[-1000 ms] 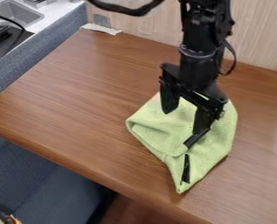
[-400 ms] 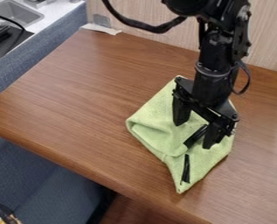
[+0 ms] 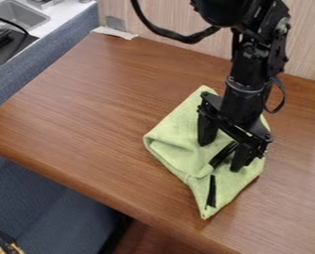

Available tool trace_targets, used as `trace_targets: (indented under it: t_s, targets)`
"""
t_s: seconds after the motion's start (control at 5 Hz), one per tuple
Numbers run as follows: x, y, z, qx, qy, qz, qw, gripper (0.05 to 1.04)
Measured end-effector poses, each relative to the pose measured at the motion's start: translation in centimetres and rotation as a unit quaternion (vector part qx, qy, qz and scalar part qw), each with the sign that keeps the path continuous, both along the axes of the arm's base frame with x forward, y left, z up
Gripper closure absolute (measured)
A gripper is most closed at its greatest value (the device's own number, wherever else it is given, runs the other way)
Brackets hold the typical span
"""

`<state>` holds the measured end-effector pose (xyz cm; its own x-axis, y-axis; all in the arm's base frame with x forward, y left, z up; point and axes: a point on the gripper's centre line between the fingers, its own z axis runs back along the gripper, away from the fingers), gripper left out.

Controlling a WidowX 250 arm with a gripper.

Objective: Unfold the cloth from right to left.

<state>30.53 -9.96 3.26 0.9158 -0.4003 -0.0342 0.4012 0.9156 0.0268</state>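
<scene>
My black gripper [image 3: 220,157] hangs over the right-centre part of the green cloth [image 3: 180,144], its two fingers spread wide apart and nothing between them that I can make out as held. The cloth lies folded on the table, with a fold along its left side and a pointed corner towards the table's front edge. Two dark strips mark the cloth, one beside the right finger and one nearer the pointed corner. The arm hides part of the cloth's upper right.
The brown wooden table [image 3: 87,109] has its front edge just below the cloth's pointed corner. A light wall panel stands behind it. White paper [image 3: 115,33] lies at the back left corner, and a sink [image 3: 20,14] is at the far upper left.
The gripper has shifted right and slightly towards the front, uncovering the cloth's top corner and one dark strip. The cloth looks unmoved.
</scene>
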Motion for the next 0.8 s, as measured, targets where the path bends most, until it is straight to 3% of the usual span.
trace_targets:
  t_s: [0.2,0.6,0.8]
  targets:
    - [-0.01,0.11,-0.09,0.004,0.001,0.002,1.0,0.278]
    - [0.1,0.23,-0.14,0.002,-0.004,0.013,0.9999,0.841]
    - [-0.05,1.0,0.01,0.001,-0.003,0.025,0.9997,0.985]
